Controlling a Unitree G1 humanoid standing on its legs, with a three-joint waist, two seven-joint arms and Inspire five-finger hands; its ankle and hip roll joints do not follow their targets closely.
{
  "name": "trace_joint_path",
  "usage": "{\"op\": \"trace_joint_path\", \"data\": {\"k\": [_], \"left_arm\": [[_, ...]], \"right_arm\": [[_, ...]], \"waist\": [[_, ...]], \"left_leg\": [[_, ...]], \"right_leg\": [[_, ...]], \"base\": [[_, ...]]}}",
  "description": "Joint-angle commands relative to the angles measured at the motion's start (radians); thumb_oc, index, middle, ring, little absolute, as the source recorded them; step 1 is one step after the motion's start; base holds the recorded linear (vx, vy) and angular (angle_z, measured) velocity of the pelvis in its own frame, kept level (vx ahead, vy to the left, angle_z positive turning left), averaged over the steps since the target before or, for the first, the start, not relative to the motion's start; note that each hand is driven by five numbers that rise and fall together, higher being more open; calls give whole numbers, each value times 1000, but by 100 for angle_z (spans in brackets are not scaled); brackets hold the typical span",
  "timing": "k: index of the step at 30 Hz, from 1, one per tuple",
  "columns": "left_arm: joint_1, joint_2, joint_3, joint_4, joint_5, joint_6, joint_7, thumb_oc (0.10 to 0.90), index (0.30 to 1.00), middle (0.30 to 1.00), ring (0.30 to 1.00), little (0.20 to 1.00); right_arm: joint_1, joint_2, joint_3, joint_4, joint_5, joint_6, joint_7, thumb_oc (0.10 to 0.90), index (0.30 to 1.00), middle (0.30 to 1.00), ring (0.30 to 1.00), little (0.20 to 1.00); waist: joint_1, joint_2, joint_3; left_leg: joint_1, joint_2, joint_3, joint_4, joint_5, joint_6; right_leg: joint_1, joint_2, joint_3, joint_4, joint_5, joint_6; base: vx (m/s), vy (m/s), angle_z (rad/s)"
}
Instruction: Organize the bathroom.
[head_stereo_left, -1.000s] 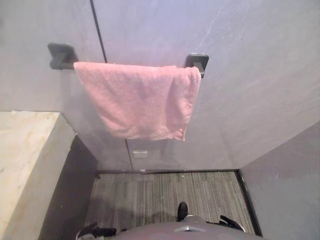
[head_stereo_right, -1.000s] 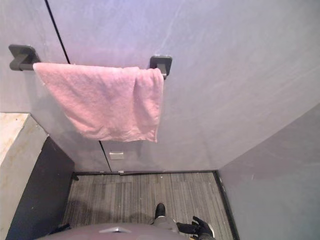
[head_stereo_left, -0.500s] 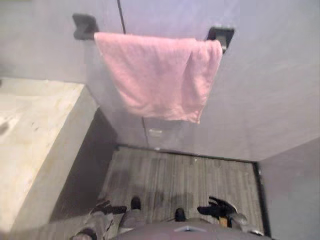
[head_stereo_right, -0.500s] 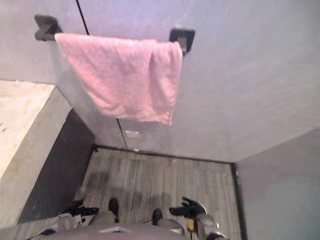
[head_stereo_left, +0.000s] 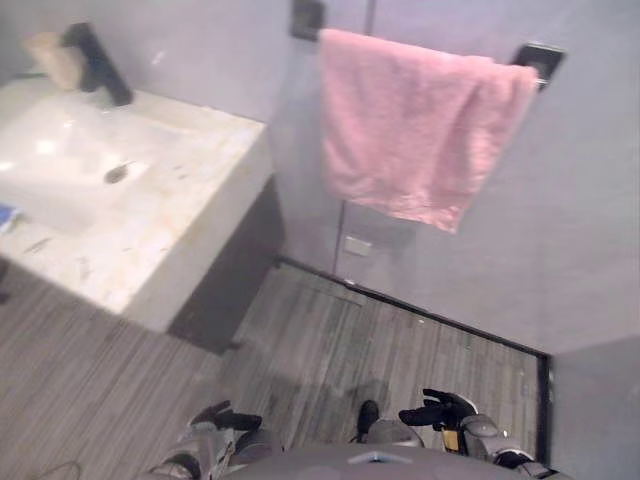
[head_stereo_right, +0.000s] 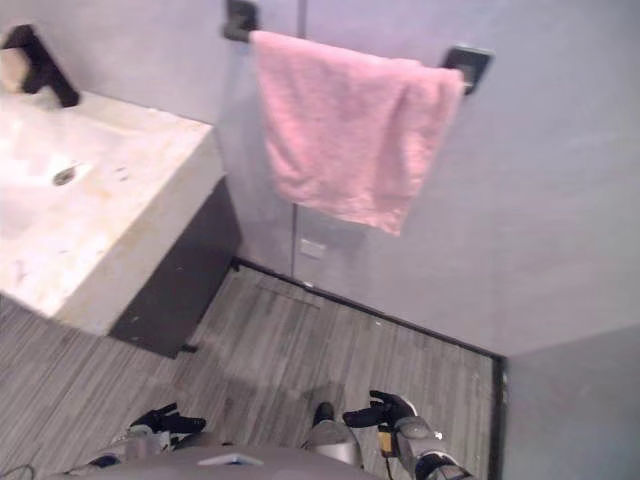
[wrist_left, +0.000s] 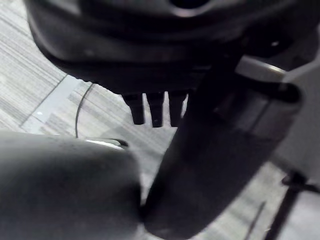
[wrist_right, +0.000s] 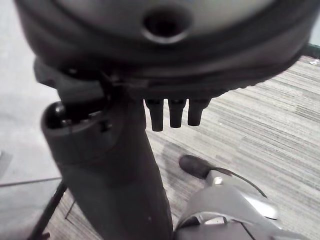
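A pink towel hangs folded over a dark wall bar on the grey wall, its lower edge well above the floor. To its left stands a pale stone sink counter with a basin and a dark faucet. My left hand and right hand hang low by my sides over the striped floor, far below the towel. Both are open and hold nothing; their fingers point down in the wrist views.
A beige object stands beside the faucet, and something blue lies at the counter's left edge. A dark cabinet front sits under the counter. A grey side wall closes the right. Striped grey flooring lies between.
The camera has swung left, so the whole picture shifted right: the sink, basin and faucet came into view. The towel stays on its bar. Both hands stay low.
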Motion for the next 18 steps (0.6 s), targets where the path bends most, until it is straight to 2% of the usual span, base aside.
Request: {"op": "trace_joint_path", "data": {"k": [1, 3, 5, 8, 11, 14, 17, 18], "left_arm": [[57, 36, 9, -11, 32, -43, 16, 800, 900, 900, 900, 900], [50, 36, 3, -13, 35, -42, 17, 800, 900, 900, 900, 900], [48, 40, -15, -22, 38, -37, 11, 800, 900, 900, 900, 900], [46, 44, -43, -40, 53, -13, 5, 800, 900, 900, 900, 900], [39, 49, -78, -40, 72, 12, 10, 800, 900, 900, 900, 900], [17, 56, -129, -33, 117, 25, 0, 800, 900, 900, 900, 900], [4, 58, -151, -30, 145, 27, 5, 800, 900, 900, 900, 900], [-3, 60, -164, -33, 149, 25, 14, 800, 900, 900, 900, 900]], "right_arm": [[-11, 22, 2, 70, 6, 67, -24, 800, 900, 900, 900, 900], [-10, 18, -9, 73, 19, 79, -32, 800, 900, 900, 900, 900], [-17, 15, -28, 83, 33, 93, -47, 800, 900, 900, 900, 900], [-26, 15, -56, 96, 89, 101, -80, 800, 900, 900, 900, 900], [-35, 16, -83, 94, 92, 101, -122, 800, 900, 900, 900, 900], [-34, 9, -97, 80, 56, 87, -133, 800, 900, 900, 900, 900], [-33, 4, -104, 78, 80, 78, -127, 800, 900, 900, 900, 900], [-28, 9, -109, 77, 122, 78, -121, 800, 900, 900, 900, 900]], "waist": [[11, 0, -65], [-4, 13, -73], [-19, 30, -78], [-35, 41, -74], [-38, 38, -65], [-23, 17, -51], [-27, 17, -51], [-39, 20, -50]], "left_leg": [[138, 66, 23, -13, 50, 7], [173, 89, 50, -53, 52, -7], [216, 93, 81, -146, 14, -4], [254, 62, 140, -249, -81, 27], [253, 35, 137, -271, -110, 49], [218, -31, 119, -280, -126, 78], [202, -45, 120, -299, -109, 82], [194, -48, 114, -305, -100, 88]], "right_leg": [[-61, 15, 36, -20, 36, 61], [-87, -7, 17, -11, 55, 76], [-136, -46, 13, 26, 77, 109], [-202, -131, 16, 94, 117, 172], [-231, -189, 28, 118, 161, 201], [-230, -269, 44, 67, 269, 218], [-221, -264, 70, 45, 280, 219], [-231, -236, 109, 64, 269, 213]], "base": [[-261, 315, 145], [-252, 368, 149], [-225, 433, 91], [-161, 450, 77], [-112, 459, 42], [-112, 478, 39], [-71, 291, 46], [-63, 259, 32]]}}
